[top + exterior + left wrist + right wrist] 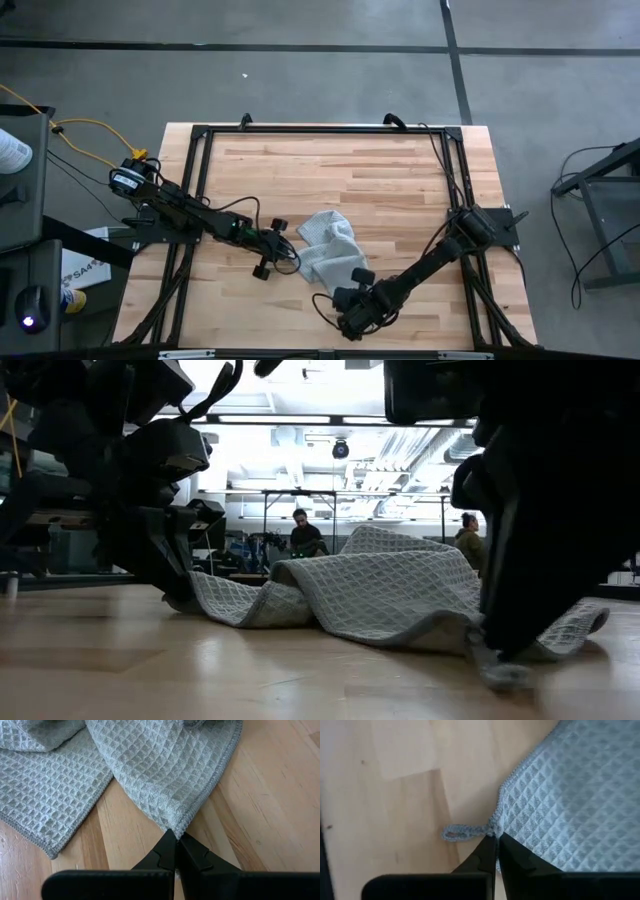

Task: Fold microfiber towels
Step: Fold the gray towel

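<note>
Zero folds done: towel (328, 250) lies crumpled mid-desk (400, 170). Left gripper (176, 839) is clamped on one corner, right gripper (496, 840) on another by its hem loop. All folding remains.

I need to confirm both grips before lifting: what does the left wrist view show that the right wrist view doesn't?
Only the left wrist view: the left gripper shut on a pointed corner of the grey towel, with a second towel flap lying flat beside it.

Only the right wrist view: the right gripper shut at the towel's hem right by a small hanging loop lying on the wood.

Both: dark fingers closed on the towel's stitched edge, waffle-textured cloth, and the wooden tabletop underneath.
</note>
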You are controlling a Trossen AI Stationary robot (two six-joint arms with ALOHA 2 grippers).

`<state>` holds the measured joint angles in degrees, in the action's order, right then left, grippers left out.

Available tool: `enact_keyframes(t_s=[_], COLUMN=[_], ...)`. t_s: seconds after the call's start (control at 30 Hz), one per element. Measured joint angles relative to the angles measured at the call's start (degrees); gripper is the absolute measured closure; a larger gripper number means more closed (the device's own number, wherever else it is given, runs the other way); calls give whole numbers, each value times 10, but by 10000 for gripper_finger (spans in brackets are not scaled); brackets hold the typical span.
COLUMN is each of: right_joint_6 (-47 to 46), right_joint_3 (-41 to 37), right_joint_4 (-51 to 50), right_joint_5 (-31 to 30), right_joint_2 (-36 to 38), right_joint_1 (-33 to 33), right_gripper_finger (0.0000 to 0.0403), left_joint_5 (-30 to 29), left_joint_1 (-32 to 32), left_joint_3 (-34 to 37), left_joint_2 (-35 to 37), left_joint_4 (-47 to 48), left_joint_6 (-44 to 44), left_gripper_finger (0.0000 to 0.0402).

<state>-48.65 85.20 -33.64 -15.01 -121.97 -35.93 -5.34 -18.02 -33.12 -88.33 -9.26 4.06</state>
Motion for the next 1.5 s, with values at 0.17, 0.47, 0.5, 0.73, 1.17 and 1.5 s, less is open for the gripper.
enact_keyframes(t_s=[0.17,0.47,0.5,0.73,1.17,1.5], right_joint_6=[-27,-87,-93,-103,-221,-221], right_joint_3=[0,0,0,0,1,0], right_joint_4=[-2,-42,-46,-89,-284,-335], right_joint_5=[-42,-107,-118,-172,-260,-348], right_joint_2=[0,11,14,51,99,121], right_joint_1=[-4,-16,-17,-22,-32,-18], right_gripper_finger=[398,398,399,399,399,399], left_joint_5=[-2,-21,-23,-67,-161,-205], left_joint_1=[0,0,0,0,0,0], left_joint_3=[0,-5,-11,-80,-138,-139], left_joint_2=[0,20,23,31,57,163], left_joint_4=[0,8,13,121,246,288], left_joint_6=[0,6,6,25,24,16], left_gripper_finger=[400,400,400,400,401,401])
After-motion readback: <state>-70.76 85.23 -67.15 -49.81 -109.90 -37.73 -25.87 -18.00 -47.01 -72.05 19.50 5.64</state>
